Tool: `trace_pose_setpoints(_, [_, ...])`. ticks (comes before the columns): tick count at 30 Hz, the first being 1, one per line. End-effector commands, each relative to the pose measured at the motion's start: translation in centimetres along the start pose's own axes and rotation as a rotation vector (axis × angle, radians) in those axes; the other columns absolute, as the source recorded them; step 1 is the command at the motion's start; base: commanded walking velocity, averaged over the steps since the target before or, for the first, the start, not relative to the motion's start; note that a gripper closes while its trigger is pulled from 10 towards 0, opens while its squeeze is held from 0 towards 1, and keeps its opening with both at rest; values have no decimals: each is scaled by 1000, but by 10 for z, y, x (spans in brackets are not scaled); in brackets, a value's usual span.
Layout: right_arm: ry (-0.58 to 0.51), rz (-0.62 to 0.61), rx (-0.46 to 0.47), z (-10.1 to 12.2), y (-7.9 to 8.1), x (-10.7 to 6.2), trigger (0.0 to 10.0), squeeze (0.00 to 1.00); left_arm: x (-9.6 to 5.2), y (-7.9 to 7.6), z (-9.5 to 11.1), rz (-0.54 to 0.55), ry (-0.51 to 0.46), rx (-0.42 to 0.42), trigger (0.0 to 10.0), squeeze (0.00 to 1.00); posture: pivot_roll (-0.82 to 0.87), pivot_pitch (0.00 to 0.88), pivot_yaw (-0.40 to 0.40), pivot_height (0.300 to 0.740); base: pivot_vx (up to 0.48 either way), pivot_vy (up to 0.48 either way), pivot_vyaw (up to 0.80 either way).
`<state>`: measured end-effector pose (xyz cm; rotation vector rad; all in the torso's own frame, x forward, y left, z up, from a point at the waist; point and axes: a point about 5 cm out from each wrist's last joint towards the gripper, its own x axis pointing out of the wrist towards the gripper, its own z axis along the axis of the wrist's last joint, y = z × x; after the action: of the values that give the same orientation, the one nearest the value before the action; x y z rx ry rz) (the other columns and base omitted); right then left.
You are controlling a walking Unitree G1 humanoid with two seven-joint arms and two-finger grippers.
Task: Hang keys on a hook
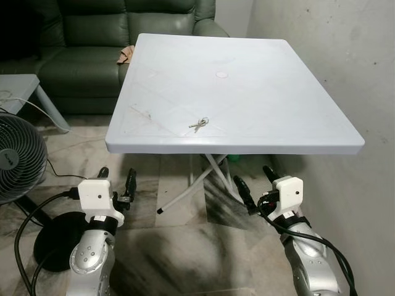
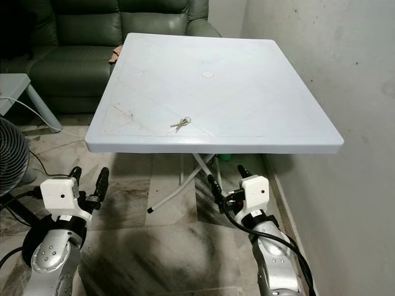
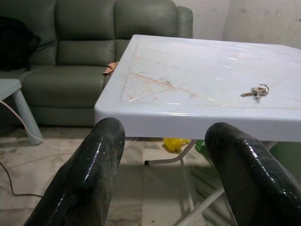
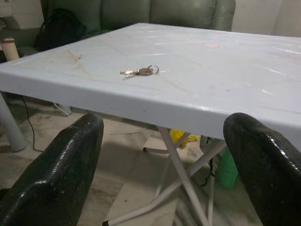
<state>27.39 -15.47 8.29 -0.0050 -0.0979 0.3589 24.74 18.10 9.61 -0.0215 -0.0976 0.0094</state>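
- Living-room setting: a white square plastic folding table point(image 1: 247, 86) stands against a pale wall, with a dark green leather sofa point(image 1: 92, 37) behind it and a black floor fan point(image 1: 18, 157) at the robot's left.
- Task item: a small bunch of metal keys on a ring point(image 1: 199, 124) lies flat on the tabletop near the front edge, untouched and well apart from both grippers.
- Left gripper point(image 1: 116, 183): held low before the table edge, just above tabletop height, fingers spread and empty.
- Right gripper point(image 1: 257, 183): likewise low and short of the table, fingers spread and empty.
- Hook: none can be identified in these views.
- Progress, by judgement: nothing done. Reaching, grasping the keys, locating the hook and hanging all remain.
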Motion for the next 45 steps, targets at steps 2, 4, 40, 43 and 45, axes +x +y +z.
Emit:
trace_pose_setpoints(2, [-38, -3, -8, 11, 1, 4, 10000, 0, 0, 6, 6, 17, -12, 12, 10000, 0, -66, 53, -21, 740, 0, 0, 0])
trace_pose_setpoints(4, [-46, 0, -14, 14, 2, 5, 10000, 0, 1, 9, 8, 23, -19, 8, 10000, 0, -70, 51, -18, 740, 0, 0, 0])
trace_pose_setpoints(40, [-32, 18, -69, 33, 9, 21, 10000, 0, 6, 1, 7, -10, 88, -92, 10000, 0, -68, 18, -19, 740, 93, 0, 0])
trace_pose_setpoints(43, [-30, 19, -67, 33, 10, 20, 10000, 0, 7, 1, 6, -13, 92, -93, 10000, 0, -70, 17, -17, 740, 410, 0, 0])
trace_pose_setpoints(45, [-29, 20, -67, 33, 10, 20, 10000, 0, 7, 1, 6, -16, 92, -91, 10000, 0, -70, 17, -17, 740, 424, 0, 0])
